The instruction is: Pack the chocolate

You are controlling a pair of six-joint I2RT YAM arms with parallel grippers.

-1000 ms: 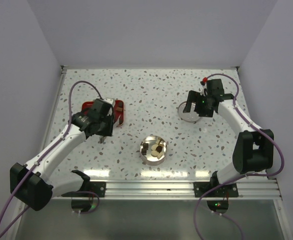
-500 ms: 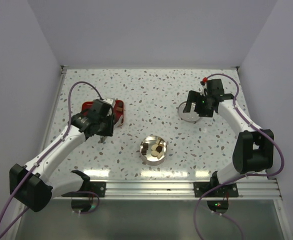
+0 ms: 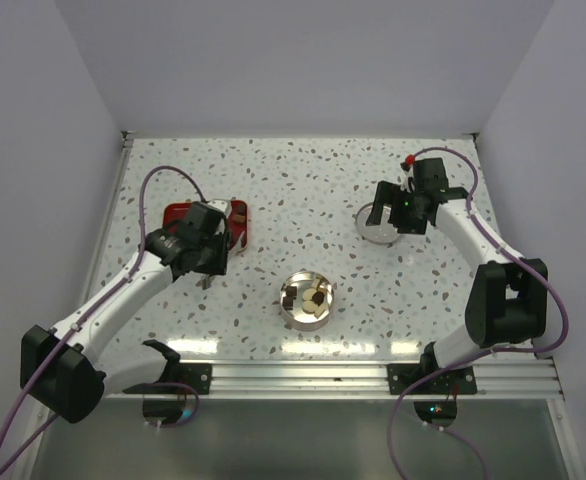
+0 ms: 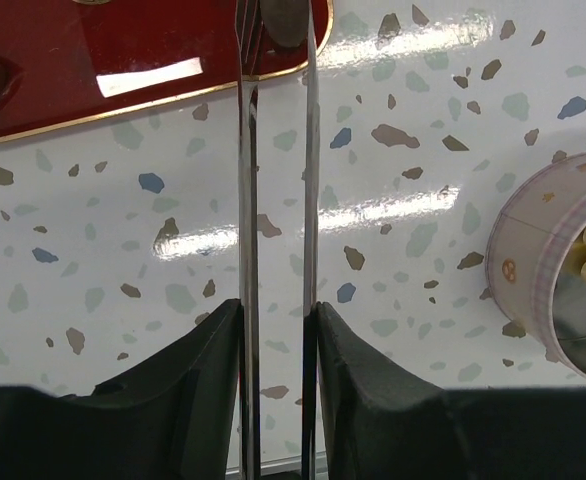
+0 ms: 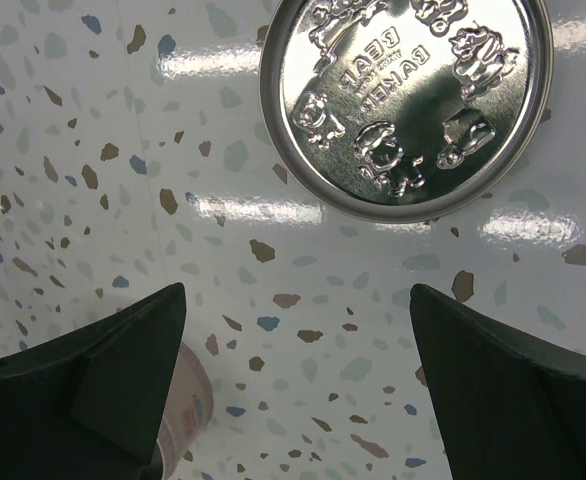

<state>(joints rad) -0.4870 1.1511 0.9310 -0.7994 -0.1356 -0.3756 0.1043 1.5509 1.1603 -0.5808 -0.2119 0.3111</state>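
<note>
I am pinching the tweezers (image 4: 310, 180) in my left fingers (image 4: 188, 390), reaching over the red tray (image 4: 123, 50) to add to the chocolate (image 3: 313, 296) lying in the tin (image 4: 528, 260), right fingers (image 5: 103, 370) hovering spread above its lid (image 5: 403, 100).

The round metal lid (image 5: 405, 105) bears embossed lettering, upside down here, that seems to read "BEAR BAKERY".
</note>
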